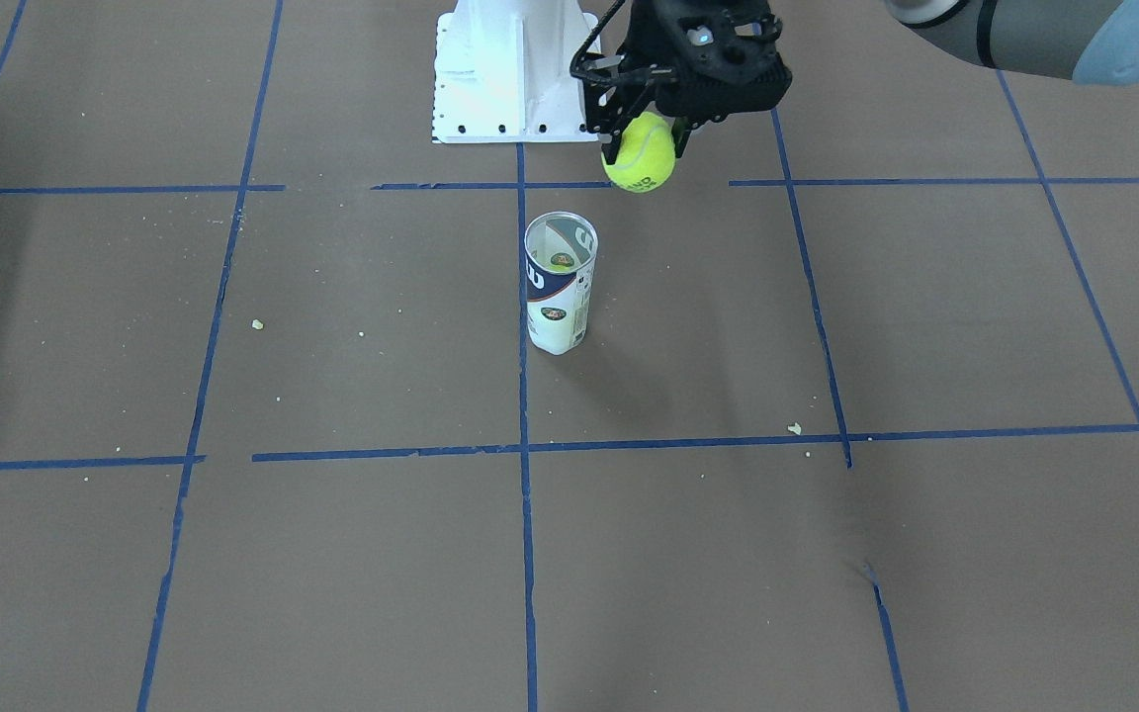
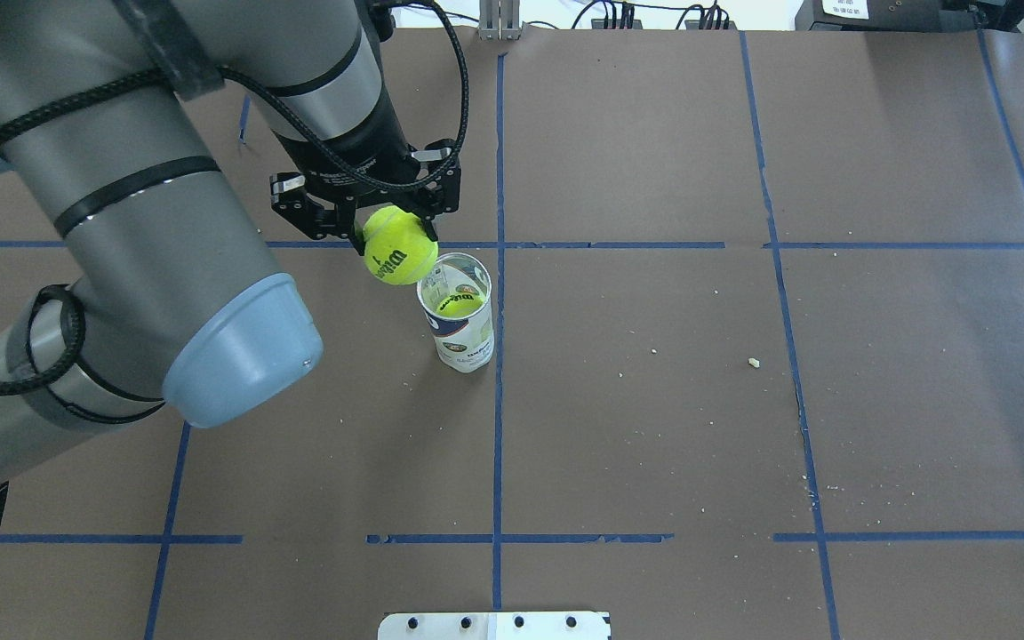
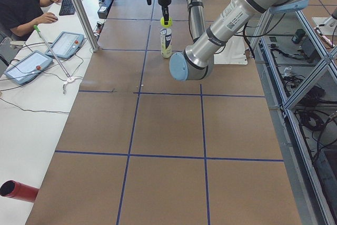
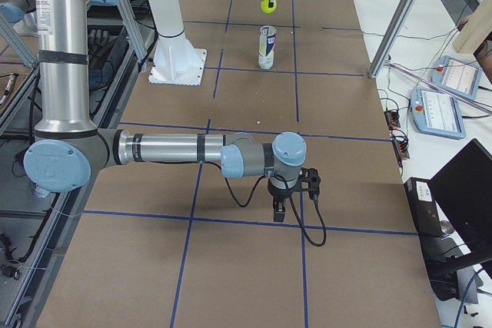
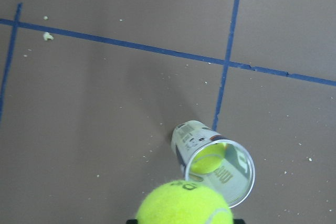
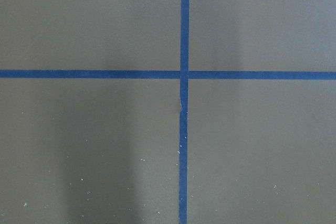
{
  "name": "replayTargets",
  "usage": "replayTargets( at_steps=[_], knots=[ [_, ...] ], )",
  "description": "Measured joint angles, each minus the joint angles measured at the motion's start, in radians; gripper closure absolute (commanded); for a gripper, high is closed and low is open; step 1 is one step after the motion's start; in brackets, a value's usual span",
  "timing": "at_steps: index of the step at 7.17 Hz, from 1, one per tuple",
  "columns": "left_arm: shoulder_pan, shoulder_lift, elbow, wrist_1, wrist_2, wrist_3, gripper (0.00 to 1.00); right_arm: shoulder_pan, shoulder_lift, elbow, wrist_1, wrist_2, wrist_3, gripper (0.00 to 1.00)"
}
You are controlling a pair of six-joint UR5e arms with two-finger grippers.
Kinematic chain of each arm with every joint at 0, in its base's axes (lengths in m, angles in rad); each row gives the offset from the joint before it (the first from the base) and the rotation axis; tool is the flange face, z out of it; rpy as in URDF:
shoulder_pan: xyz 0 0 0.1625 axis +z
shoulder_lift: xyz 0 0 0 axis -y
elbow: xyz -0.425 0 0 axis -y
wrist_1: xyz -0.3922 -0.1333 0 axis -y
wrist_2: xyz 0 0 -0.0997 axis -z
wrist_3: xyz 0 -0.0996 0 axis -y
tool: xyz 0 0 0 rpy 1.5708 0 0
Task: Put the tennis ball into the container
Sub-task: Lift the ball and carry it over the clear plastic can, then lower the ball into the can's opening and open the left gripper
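Observation:
My left gripper (image 2: pixel 395 236) is shut on the tennis ball (image 2: pixel 399 257), a fuzzy yellow-green ball with dark print, and holds it in the air. The container (image 2: pixel 461 331), a clear can with a navy and white label, stands upright on the table just beside and below the held ball. A second yellow-green ball (image 5: pixel 207 158) lies inside the can. In the front view the held tennis ball (image 1: pixel 640 151) hangs above and behind the container (image 1: pixel 559 287). My right gripper (image 4: pixel 280 211) hovers low over the table far from the can; whether it is open or shut I cannot tell.
Brown table surface with a grid of blue tape lines (image 2: pixel 498 400). The white robot base plate (image 1: pixel 515 69) stands behind the can. An operator (image 3: pixel 23 3) and tablets (image 3: pixel 26 67) are at a side desk. A red cylinder (image 3: pixel 18 191) lies off the table edge.

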Motion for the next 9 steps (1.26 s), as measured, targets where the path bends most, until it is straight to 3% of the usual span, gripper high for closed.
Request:
replayTargets(
  at_steps=[2,6,7,8,9],
  knots=[
    [0.015,0.001,0.065,-0.085,0.001,-0.009,1.00,0.000,0.000,0.000,0.000,0.000,0.000,0.00],
    [0.043,0.005,0.102,-0.136,-0.001,-0.011,1.00,0.000,0.000,0.000,0.000,0.000,0.000,0.00],
    [0.044,0.006,0.103,-0.138,-0.003,-0.011,0.54,0.000,0.000,0.000,0.000,0.000,0.000,0.00],
    [0.044,0.007,0.104,-0.141,-0.003,-0.011,0.01,0.000,0.000,0.000,0.000,0.000,0.000,0.00],
    [0.045,0.012,0.102,-0.150,-0.003,-0.011,0.00,0.000,0.000,0.000,0.000,0.000,0.000,0.00]
  ],
)
